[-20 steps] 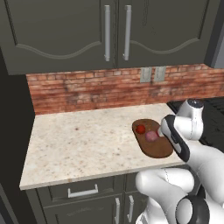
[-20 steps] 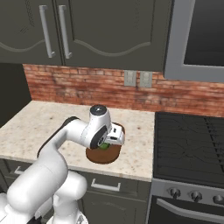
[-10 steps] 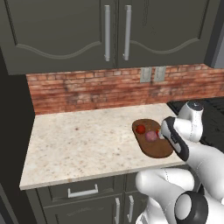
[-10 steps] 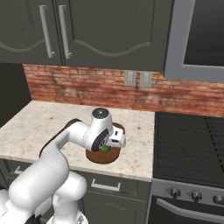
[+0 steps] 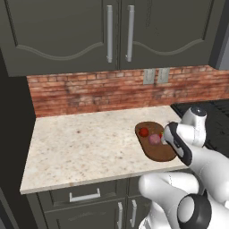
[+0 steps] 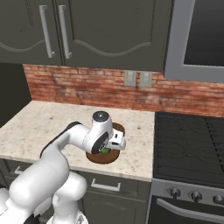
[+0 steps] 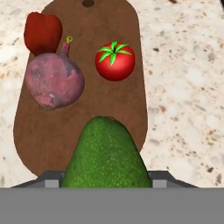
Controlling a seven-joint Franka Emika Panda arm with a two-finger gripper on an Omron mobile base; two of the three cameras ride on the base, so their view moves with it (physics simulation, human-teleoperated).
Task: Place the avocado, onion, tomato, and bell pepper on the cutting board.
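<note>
Speckled beige stone counter (image 5: 85, 145) carries dark-brown wooden cutting board (image 7: 52, 131). On it: purple round onion (image 7: 54, 81), red bell pepper (image 7: 42, 31), bright-red tomato (image 7: 115, 61). Claw (image 6: 114, 142) spread wide around green avocado (image 7: 105, 157) above board's near end. Risk: the avocado may roll off the edge on release.

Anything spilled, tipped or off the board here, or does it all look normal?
Nothing stands out. The onion, tomato and bell pepper sit on the cutting board; the pepper overlaps the board's edge. The avocado sits close up at the gripper, over the board's near end. No spills on the counter.
</note>
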